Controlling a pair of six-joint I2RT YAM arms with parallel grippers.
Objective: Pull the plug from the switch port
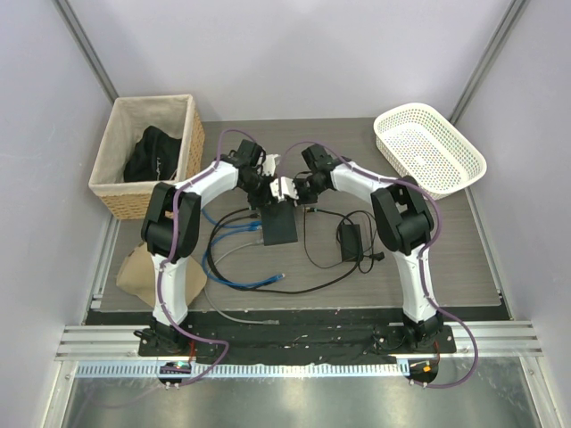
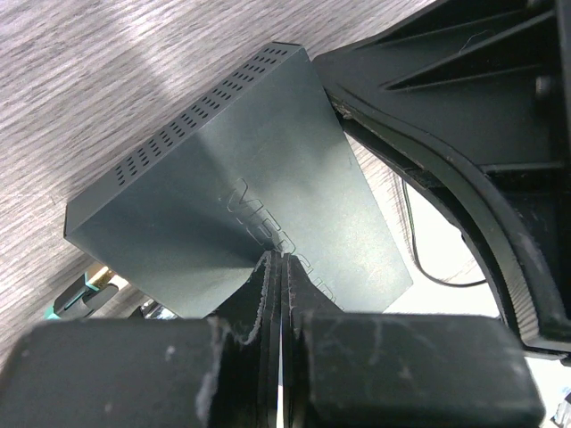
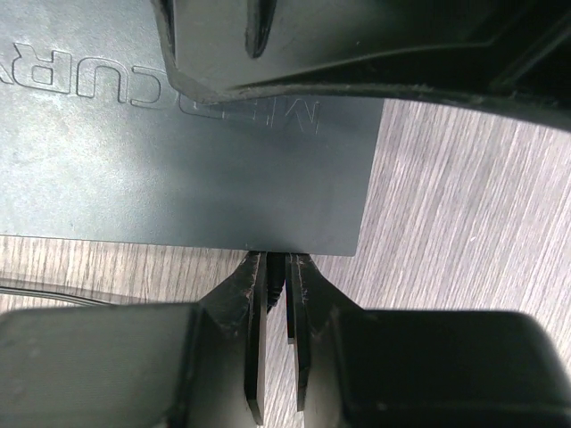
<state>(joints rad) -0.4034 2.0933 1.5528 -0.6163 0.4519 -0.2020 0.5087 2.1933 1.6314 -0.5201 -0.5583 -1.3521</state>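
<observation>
The switch (image 1: 279, 225) is a flat black box lying mid-table. It fills the left wrist view (image 2: 241, 187) and the right wrist view (image 3: 178, 152). Its port row is hidden; a teal-tipped connector (image 2: 85, 292) shows at its left long edge. My left gripper (image 1: 270, 189) is shut, and its fingertips (image 2: 268, 267) rest on the switch's top face. My right gripper (image 1: 300, 193) is at the switch's far end. It is shut on a black ribbed plug (image 3: 277, 275) that sits against the switch's edge. The socket itself is hidden under that edge.
A black power brick (image 1: 350, 239) with thin black cords lies right of the switch. Blue cables (image 1: 234, 266) and a grey cable (image 1: 241, 314) loop to the left and front. A wicker basket (image 1: 107, 178) stands back left, a white plastic basket (image 1: 464, 160) back right.
</observation>
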